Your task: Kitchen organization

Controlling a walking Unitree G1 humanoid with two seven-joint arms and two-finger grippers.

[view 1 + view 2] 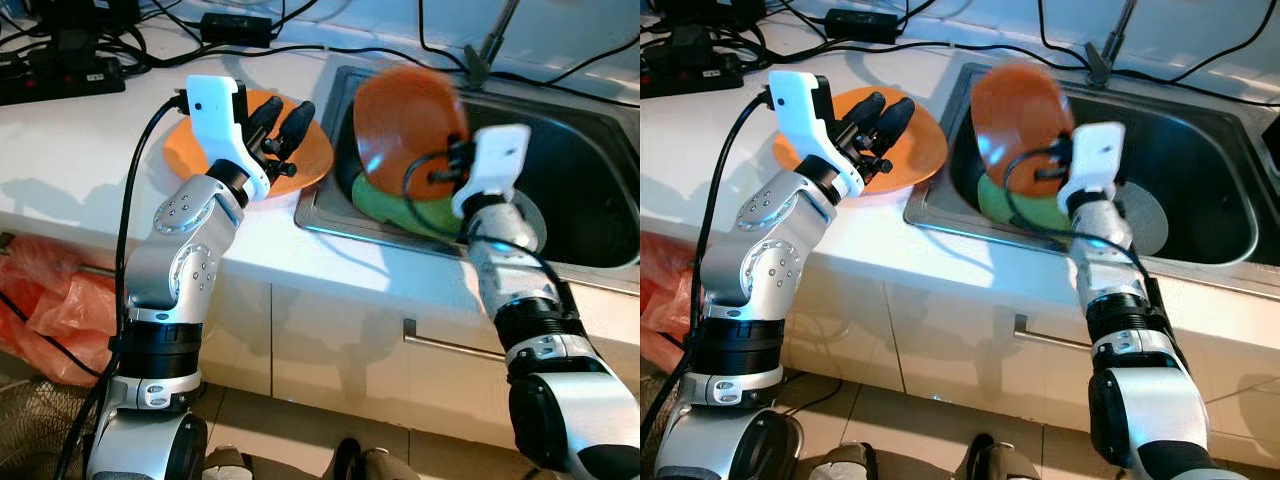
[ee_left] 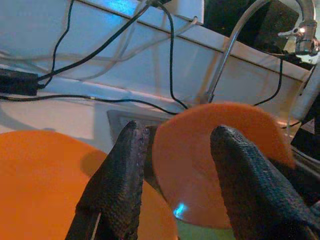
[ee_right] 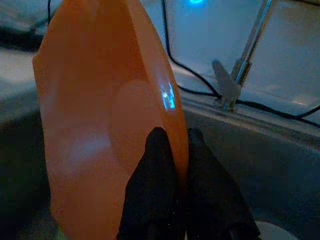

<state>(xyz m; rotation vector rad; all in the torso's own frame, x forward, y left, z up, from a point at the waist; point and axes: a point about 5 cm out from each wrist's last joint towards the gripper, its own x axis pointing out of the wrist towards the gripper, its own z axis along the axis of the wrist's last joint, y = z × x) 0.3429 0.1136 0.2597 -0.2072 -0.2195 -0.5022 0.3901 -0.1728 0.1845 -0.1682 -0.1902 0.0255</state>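
Observation:
My right gripper (image 3: 175,145) is shut on the rim of an orange plate (image 1: 405,120), holding it upright over the left part of the steel sink (image 1: 580,140). Below it in the sink lies a green plate (image 1: 395,208). A second orange plate (image 1: 310,150) rests flat on the white counter left of the sink. My left gripper (image 1: 283,122) hovers open just above that plate, fingers (image 2: 120,180) pointing toward the sink with nothing between them.
Black cables and a power strip (image 1: 60,75) run along the back of the counter. A tap (image 1: 490,45) stands behind the sink. A round grey object (image 1: 1140,220) lies in the basin. Orange plastic bags (image 1: 45,300) hang at the cabinet front at left.

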